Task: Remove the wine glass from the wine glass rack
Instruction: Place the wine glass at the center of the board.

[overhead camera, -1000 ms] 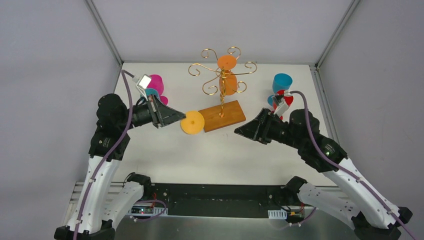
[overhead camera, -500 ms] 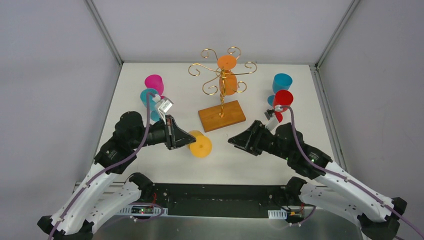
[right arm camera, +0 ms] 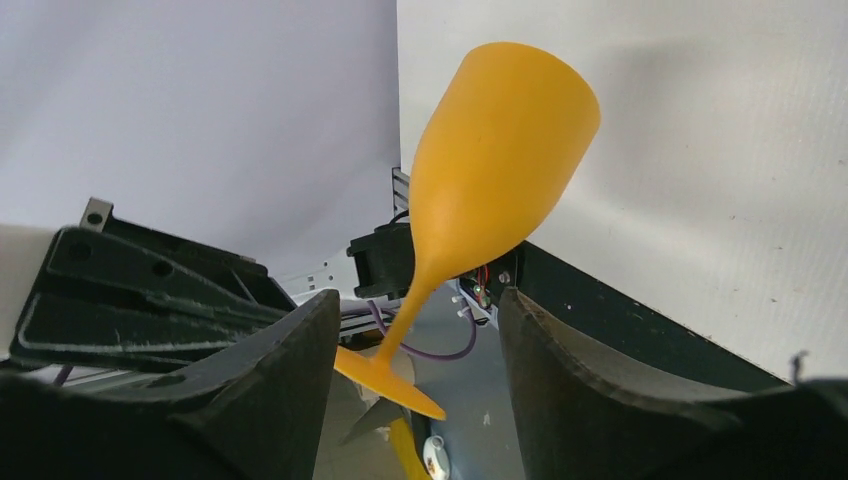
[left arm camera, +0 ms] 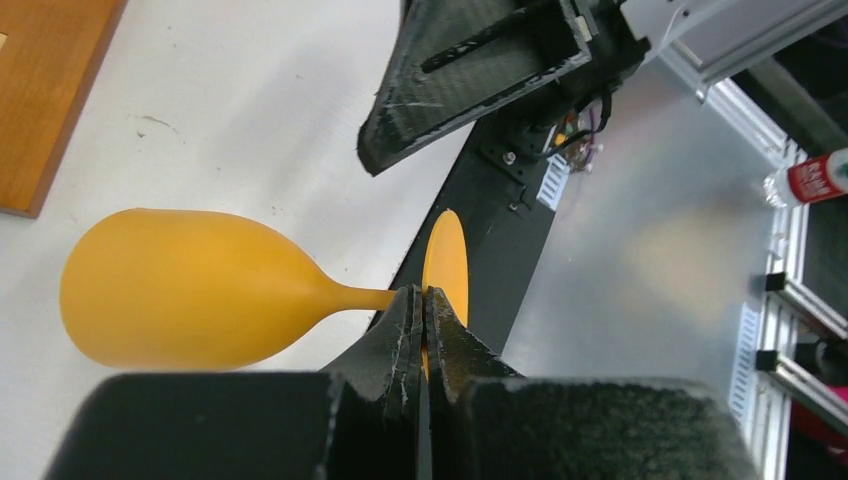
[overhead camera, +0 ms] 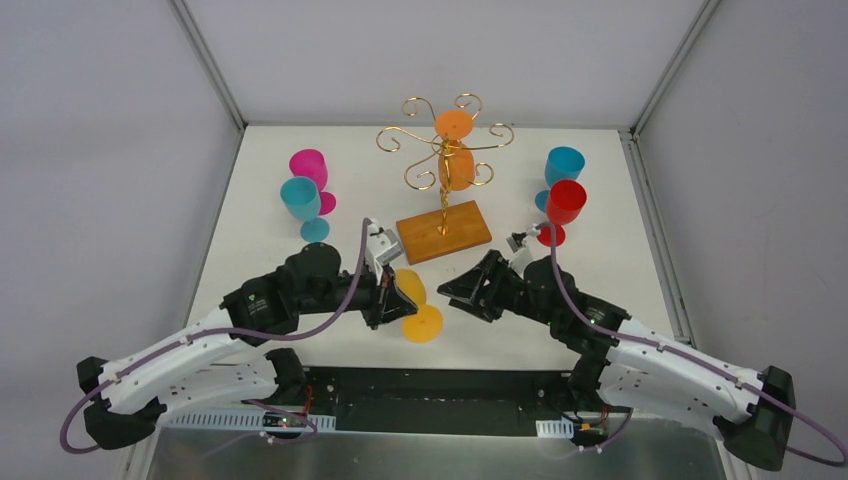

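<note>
Left wrist view, left claw [left arm camera: 421, 300] clamped on orange wine glass [left arm camera: 190, 300] stem, right claw [overhead camera: 452, 292] apart

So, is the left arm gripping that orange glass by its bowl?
No, the left jaws are shut on the thin stem of the orange wine glass, its bowl free.

White table [overhead camera: 260, 250] enclosed by plain pale grey back wall [overhead camera: 440, 50] and side walls [overhead camera: 90, 200]. Aluminium posts [overhead camera: 207, 60] at both rear corners. Brushed metal plate [overhead camera: 430, 462] along near edge. Even, soft light.
</note>
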`<state>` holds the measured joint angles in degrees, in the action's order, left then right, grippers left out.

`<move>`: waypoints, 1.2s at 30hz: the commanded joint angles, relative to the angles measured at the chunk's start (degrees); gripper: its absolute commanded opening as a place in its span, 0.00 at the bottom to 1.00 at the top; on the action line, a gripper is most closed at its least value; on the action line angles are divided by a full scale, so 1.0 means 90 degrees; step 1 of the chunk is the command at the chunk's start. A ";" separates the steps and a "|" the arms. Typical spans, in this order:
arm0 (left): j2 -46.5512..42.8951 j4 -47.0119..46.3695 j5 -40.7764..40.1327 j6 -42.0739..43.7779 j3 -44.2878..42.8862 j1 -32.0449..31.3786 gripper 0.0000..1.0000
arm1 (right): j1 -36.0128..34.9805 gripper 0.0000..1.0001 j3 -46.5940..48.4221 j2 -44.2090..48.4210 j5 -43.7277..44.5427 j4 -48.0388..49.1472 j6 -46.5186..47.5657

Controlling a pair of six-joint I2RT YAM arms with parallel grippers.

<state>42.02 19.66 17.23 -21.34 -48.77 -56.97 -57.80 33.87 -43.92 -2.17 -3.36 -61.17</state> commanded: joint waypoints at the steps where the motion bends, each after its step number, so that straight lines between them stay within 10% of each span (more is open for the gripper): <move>1: 0.0238 -0.0144 -0.0970 0.0750 -0.0233 -0.0700 0.00 | -0.0095 0.63 -0.0235 -0.0211 -0.0120 0.1118 -0.0556; 20: 0.0611 0.0001 -0.1874 0.1711 -0.0570 -0.1828 0.00 | -0.0404 0.62 -0.0631 -0.1533 -0.1293 0.3030 -0.1308; 36: 0.0479 0.0002 -0.1592 0.1712 -0.0433 -0.1850 0.00 | -0.0574 0.17 -0.0885 -0.1915 -0.1360 0.3778 -0.1564</move>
<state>47.37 21.12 2.52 -6.59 -51.72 -73.19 -62.19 26.33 -60.66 -12.99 24.97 -74.39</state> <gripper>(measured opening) 0.010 0.218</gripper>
